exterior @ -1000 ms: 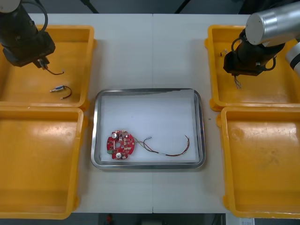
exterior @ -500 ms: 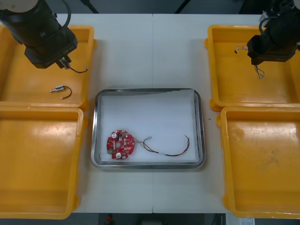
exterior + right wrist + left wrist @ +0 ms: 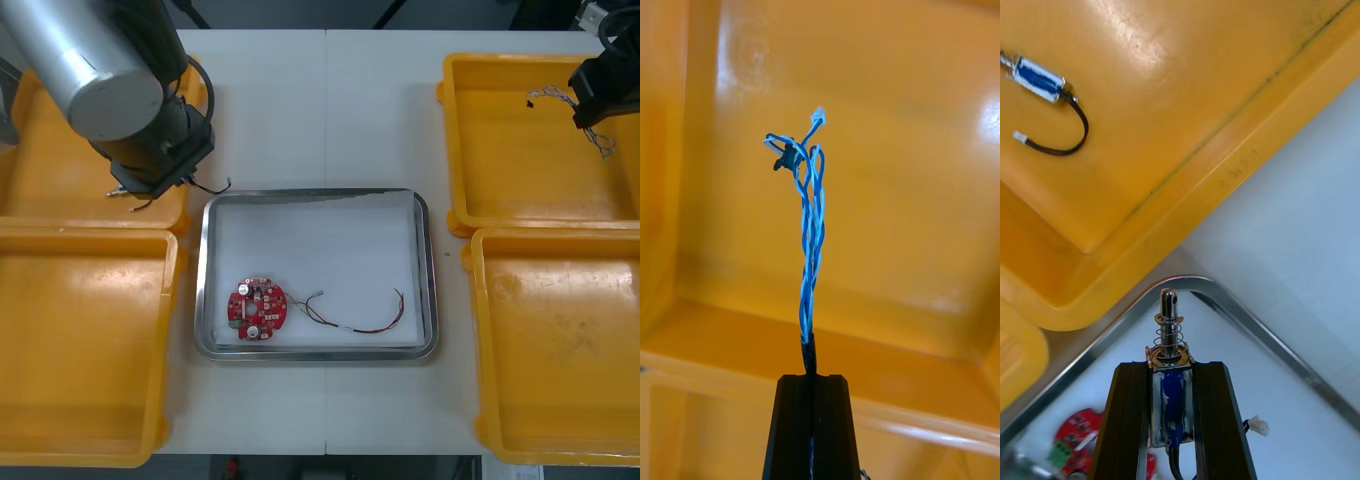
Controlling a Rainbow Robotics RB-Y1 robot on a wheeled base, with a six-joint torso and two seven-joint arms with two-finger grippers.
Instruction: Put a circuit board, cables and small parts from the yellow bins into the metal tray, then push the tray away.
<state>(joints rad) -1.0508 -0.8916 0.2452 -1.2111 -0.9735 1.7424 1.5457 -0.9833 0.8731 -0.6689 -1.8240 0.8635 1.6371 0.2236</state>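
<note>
Red circuit board [image 3: 257, 308] and red and yellow cable [image 3: 360, 329] are in the metal tray [image 3: 203, 280]. Left gripper [image 3: 1169, 397] clamps a small metal part [image 3: 1168, 330] above the tray's corner. Right gripper [image 3: 812, 390] pinches the blue and white cable [image 3: 810, 225] over its far yellow bin [image 3: 520, 150]. Left to do: both drops, then the push. Left wrist view resolves the part's spring, which the arm hides in front view. Front view gives tray contents.

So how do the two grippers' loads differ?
The left gripper clamps a small metal part with a spring, fingers apart; the right gripper pinches a twisted blue and white cable, fingers together. Left hangs by the metal tray's corner, right above a yellow bin. Both are shut.
</note>
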